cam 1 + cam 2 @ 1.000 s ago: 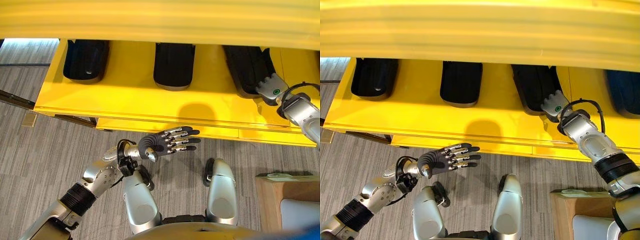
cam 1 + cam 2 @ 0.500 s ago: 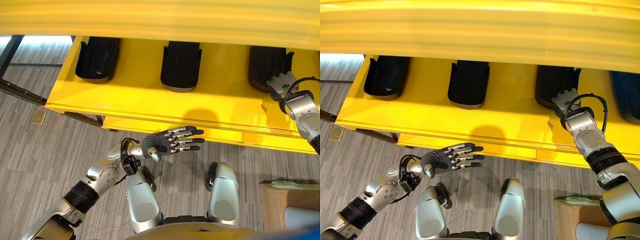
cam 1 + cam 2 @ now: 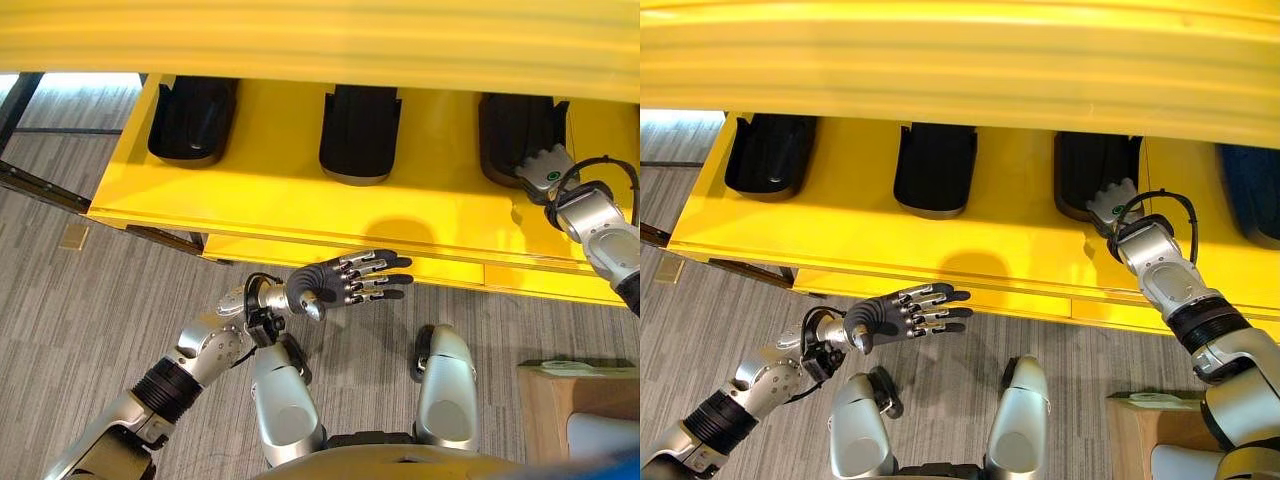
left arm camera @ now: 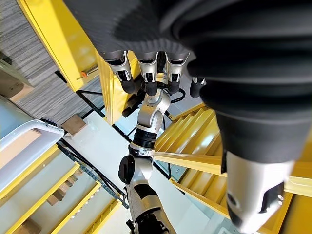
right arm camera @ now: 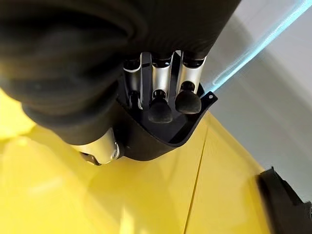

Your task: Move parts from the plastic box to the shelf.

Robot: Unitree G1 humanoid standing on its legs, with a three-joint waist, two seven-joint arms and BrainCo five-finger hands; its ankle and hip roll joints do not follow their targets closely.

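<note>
1. Across the upper part of my head views I see a smooth, glossy yellow metal shelf (image 3: 250,190) with a flat deck, a folded front lip and another yellow level overhanging it across the top of the frame.
2. On that deck, left to right, sit three black moulded plastic parts, each a rounded, shoe-like shell: the left part (image 3: 190,118), the middle part (image 3: 360,132) and the right part (image 3: 515,135). They stand well apart in a row.
3. Below the shelf lies grey, finely striped carpet floor (image 3: 90,300).
4. At lower centre my left hand (image 3: 340,285) hangs over the carpet, just in front of the shelf lip. Its fingers are stretched out straight and slightly spread, holding nothing.
5. At the upper right my right hand (image 3: 1112,207) rests on the near end of the right part. In its wrist view the fingers (image 5: 159,105) are curled over the part's thin, raised black rim, thumb beneath, so I read it as gripping that part.
6. At the lower right corner a pale wooden edge (image 3: 545,400) shows.
</note>
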